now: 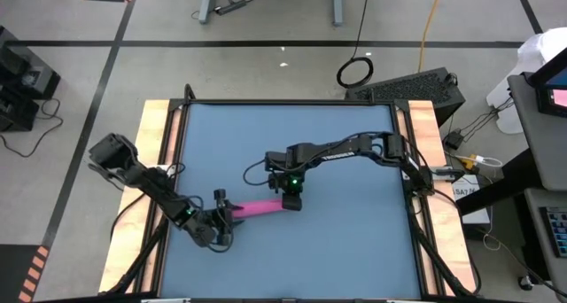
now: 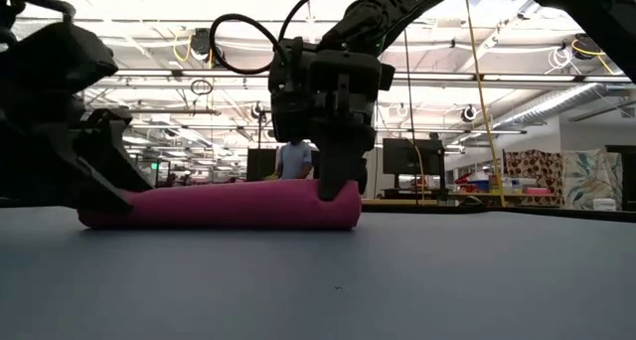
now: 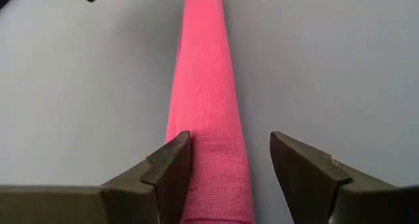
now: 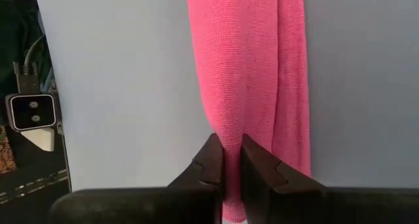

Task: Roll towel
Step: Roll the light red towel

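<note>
The towel (image 1: 259,209) is lying rolled into a tube on the worktop (image 1: 354,250), near-left of centre. Its right end is being pinched by the right gripper (image 4: 226,160), fingers pressed together on the fabric. Its left end is being straddled by the left gripper (image 3: 229,160), fingers spread, one touching the roll. Risk judged: the roll being loosened if the pinch is lifted off with fabric snagged. Lettering on the right arm is only partly legible.

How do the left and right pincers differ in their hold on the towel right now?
The left pincer stands open, its fingers astride one end of the rolled towel; the right pincer is shut, pinching the other end. The left comes in low from the table's edge, the right reaches down from above. Both are at the same roll.
</note>
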`<state>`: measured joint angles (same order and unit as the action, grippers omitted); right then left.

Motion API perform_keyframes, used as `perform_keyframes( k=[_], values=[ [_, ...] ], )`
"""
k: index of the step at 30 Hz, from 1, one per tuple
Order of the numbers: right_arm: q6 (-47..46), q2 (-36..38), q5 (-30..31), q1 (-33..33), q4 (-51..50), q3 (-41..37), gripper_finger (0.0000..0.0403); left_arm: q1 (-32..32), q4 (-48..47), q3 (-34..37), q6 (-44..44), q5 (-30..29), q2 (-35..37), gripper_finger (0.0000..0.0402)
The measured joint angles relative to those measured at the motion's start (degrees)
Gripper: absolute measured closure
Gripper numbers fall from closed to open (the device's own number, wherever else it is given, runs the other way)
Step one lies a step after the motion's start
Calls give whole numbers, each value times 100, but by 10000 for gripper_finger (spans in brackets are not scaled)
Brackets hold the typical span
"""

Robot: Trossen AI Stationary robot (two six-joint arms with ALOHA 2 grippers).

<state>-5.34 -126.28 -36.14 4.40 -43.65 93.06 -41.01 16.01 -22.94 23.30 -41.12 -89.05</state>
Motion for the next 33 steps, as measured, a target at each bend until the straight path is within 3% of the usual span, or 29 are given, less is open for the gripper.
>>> perform_keyframes(
  k=[8,14,20,24,29,33],
  values=[
    [95,4,30,-103,15,2,371,222,-65,-4,376,155,-238,189],
    [72,43,83,-199,-18,4,315,446,-96,-15,633,561,-230,201],
    [237,324,946,-226,-185,4,258,479,-62,-17,633,726,-232,251],
    [396,629,1619,-404,-74,9,243,480,12,-14,626,826,-234,275],
    [474,667,2133,-1014,976,-3,248,481,22,-13,635,868,-234,280],
    [363,682,2750,-1444,2618,-475,264,485,26,-9,631,960,-234,281]
  ],
)
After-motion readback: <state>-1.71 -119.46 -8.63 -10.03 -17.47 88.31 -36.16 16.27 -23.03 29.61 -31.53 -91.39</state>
